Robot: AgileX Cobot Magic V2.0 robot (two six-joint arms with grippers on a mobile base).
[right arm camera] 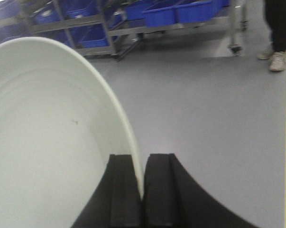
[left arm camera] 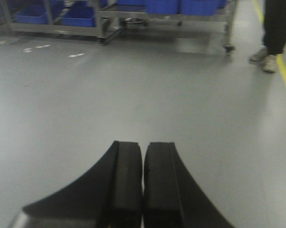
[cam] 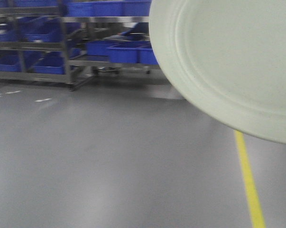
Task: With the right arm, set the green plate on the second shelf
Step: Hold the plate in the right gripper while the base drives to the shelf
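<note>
The pale green plate (cam: 233,61) fills the upper right of the front view, held up in the air and tilted. In the right wrist view the plate (right arm camera: 43,137) covers the left half, and my right gripper (right arm camera: 143,164) is shut on its rim, with the rim pinched between the two black fingers. My left gripper (left arm camera: 143,154) is shut and empty above the grey floor. The metal shelving rack (cam: 43,45) stands far ahead at the upper left.
Blue bins (cam: 119,50) fill the racks and a wheeled cart (left arm camera: 180,14). A person's legs and shoes (left arm camera: 271,42) stand at the far right by a yellow floor line (cam: 249,185). Grey floor lies between me and the racks.
</note>
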